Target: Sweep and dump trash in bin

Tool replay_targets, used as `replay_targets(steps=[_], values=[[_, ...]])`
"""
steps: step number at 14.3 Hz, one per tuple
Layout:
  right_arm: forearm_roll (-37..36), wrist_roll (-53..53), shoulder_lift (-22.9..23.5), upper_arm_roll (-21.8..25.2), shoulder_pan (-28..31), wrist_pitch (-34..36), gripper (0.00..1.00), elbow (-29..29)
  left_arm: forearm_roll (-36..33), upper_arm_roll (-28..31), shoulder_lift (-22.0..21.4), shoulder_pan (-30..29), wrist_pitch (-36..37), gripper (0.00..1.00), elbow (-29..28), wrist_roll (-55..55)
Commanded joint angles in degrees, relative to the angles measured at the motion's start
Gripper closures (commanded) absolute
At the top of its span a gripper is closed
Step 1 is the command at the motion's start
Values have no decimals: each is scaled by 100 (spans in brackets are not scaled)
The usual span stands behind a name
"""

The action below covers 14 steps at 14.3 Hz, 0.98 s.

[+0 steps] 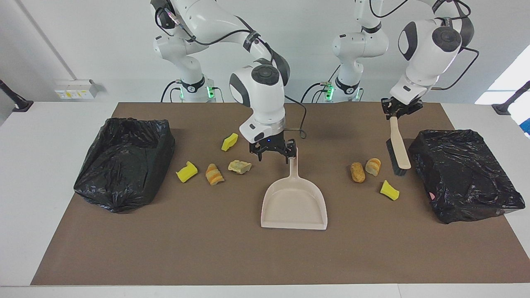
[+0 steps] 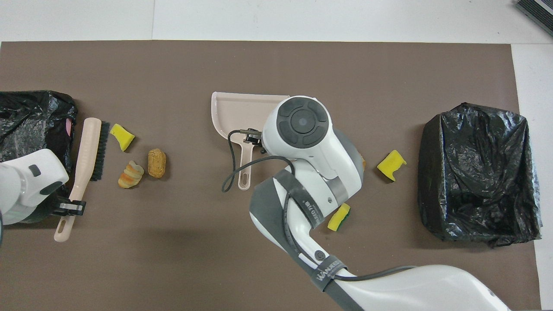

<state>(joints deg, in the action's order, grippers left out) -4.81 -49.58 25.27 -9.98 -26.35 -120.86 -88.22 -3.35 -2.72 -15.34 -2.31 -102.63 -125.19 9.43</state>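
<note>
The left gripper (image 1: 396, 114) pinches the handle of a brush (image 1: 398, 148), which hangs bristles-down over the mat (image 1: 248, 256) just beside the bin (image 1: 463, 174) at the left arm's end of the table. The right gripper (image 1: 273, 154) has its fingers spread wide and hovers well above the handle of the dustpan (image 1: 295, 203), holding nothing; no finger touches the handle. The dustpan lies flat at mid-table with nothing in it, its wide mouth pointing away from the robots. The trash lies in two groups on the mat: three pieces (image 1: 374, 174) between the dustpan and the brush, and four pieces (image 1: 215, 165) between the dustpan and the second bin (image 1: 124, 161) at the right arm's end. Both bins are lined with black bags, and no trash shows in either. The strip of mat from the dustpan's mouth to the table edge lies bare.
</note>
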Motion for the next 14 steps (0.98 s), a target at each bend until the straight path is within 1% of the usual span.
replay_targets(steps=[1, 3, 4, 6, 7, 9, 13, 14], values=[[-458, -560, 347, 13, -308, -288, 0, 147, -121, -80, 162, -427, -64, 100, 82, 550], [-539, -597, 453, 13, -449, -367, 0, 138, -157, -80, 461, -551, -247, 100, 56, 657], [-600, -597, 488, 5, -485, -446, 0, 130, -157, -80, 549, -560, -405, 100, 21, 665], [-784, -605, 576, -13, -555, -473, 0, 112, -157, -80, 664, -569, -468, 100, 3, 657], [-837, -606, 585, -13, -616, -482, 3, 112, -157, -80, 664, -569, -460, 100, -6, 665], [-881, -553, 576, -13, -599, -543, 26, 77, -157, -80, 664, -569, -460, 100, -6, 666], [-943, -544, 576, -22, -617, -588, 31, -37, -157, -80, 655, -560, -451, 100, -15, 666], [-952, -535, 576, -22, -608, -605, 35, -55, -157, -80, 655, -569, -451, 100, -15, 666]])
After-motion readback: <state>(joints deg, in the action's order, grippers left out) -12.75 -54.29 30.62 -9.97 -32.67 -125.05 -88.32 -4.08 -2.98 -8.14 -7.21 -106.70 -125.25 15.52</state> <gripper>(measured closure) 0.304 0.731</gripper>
